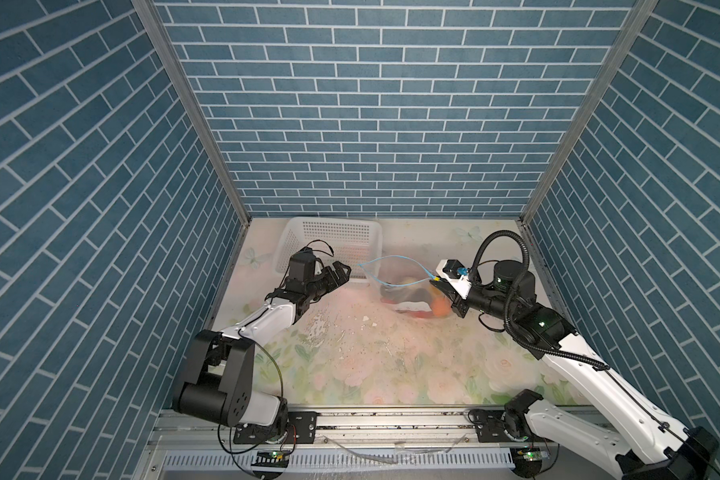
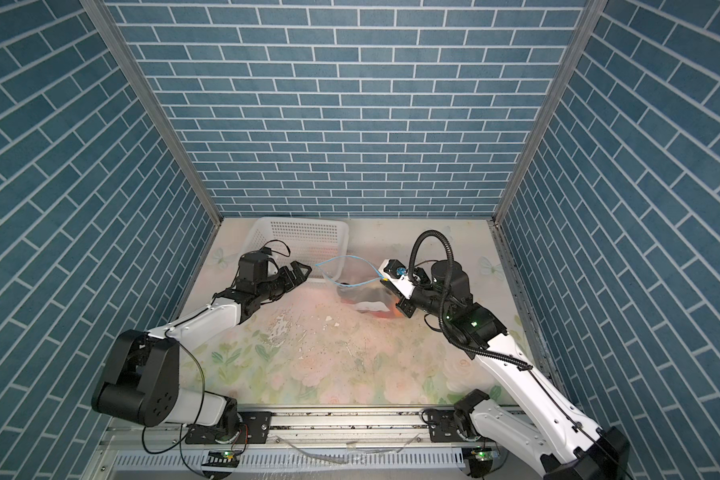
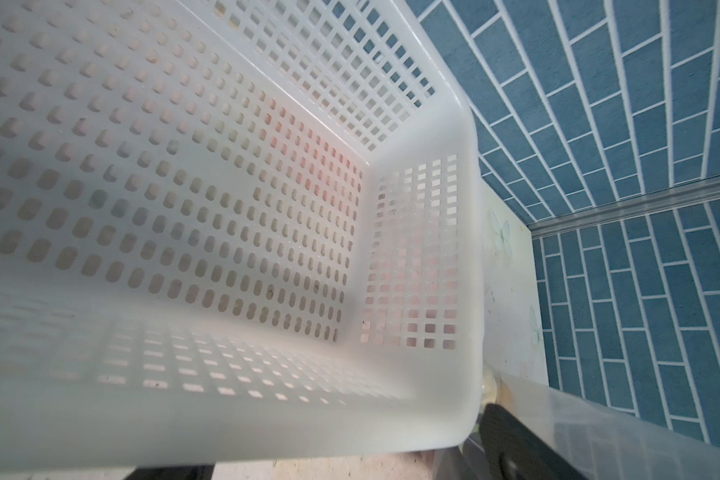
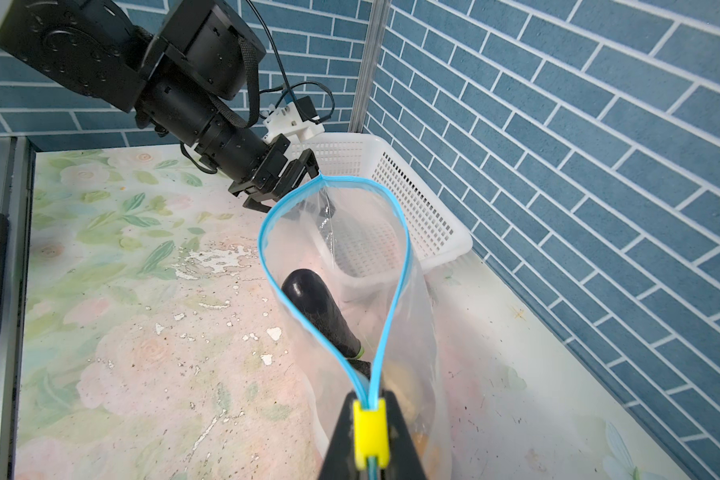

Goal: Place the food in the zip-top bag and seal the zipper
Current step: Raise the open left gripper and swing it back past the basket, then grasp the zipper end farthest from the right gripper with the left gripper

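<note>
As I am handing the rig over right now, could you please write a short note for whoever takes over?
Left hand: open, holding nothing, tips beside the mouth corner of the large clear plastic zip-top bag, by the white perforated plastic basket.
Right hand: shut on the small yellow slider tab at one end of the thin light blue zipper strip.
Done: toy food, including a black piece, lies inside the bag.
Left: mouth gapes open; slide the tab across to seal.

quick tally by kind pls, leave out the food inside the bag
grippers: 2, left gripper and right gripper
white basket: 1
zip-top bag: 1
yellow slider: 1
total: 5
</note>
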Controlling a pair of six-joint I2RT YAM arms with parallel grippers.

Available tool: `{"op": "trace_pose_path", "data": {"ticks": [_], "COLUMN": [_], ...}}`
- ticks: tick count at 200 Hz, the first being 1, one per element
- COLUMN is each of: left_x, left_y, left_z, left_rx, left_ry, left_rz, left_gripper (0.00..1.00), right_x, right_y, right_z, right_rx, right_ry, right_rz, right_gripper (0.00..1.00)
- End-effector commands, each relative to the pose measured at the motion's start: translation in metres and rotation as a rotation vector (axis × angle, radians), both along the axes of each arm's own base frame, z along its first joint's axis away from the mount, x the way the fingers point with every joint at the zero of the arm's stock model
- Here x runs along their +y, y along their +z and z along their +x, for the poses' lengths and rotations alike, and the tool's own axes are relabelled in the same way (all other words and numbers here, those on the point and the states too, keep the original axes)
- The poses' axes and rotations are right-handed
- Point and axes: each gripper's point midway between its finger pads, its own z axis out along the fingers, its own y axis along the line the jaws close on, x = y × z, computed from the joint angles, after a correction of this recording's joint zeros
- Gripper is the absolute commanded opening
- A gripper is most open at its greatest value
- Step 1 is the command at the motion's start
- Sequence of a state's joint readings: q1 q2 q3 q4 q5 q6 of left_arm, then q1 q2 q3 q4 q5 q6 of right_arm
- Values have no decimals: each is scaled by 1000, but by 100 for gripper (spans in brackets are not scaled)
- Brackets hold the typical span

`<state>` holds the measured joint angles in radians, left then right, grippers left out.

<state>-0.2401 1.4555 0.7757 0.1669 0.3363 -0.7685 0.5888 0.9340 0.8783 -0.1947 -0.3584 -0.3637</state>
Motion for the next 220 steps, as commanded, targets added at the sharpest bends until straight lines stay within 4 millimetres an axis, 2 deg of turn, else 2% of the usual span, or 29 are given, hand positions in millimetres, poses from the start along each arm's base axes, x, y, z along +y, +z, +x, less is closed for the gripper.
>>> {"op": "trace_pose_path", "data": {"ticks": [1, 24, 50, 81, 121, 152, 198, 220], "left_x": [-1, 2, -5, -9, -8, -10, -19, -29], "left_y": [18, 15, 17, 27, 51, 68, 120, 135], "left_z": [22, 36, 49, 52, 33, 17, -12, -29], "left_rx": [-82, -79, -106, -171, -273, -352, -575, -676], "left_ry": [-13, -4, -24, -77, -152, -243, -383, -494], "left_rz": [-4, -2, -26, 2, 86, 159, 222, 252], "left_gripper": [99, 99, 99, 99, 98, 94, 86, 83], "right_x": [1, 1, 0, -1, -5, -5, -10, -10], "right_y": [29, 28, 28, 27, 32, 21, 24, 24], "right_z": [-1, -1, 0, 0, 4, 7, 8, 10], "right_rx": [-70, -67, -70, -78, -107, -64, -42, -40], "right_ry": [12, 13, 5, 4, -17, 7, 64, 91], "right_rz": [48, 45, 43, 27, 23, -3, -4, -23], "right_gripper": [0, 0, 0, 0, 0, 0, 0, 0]}}
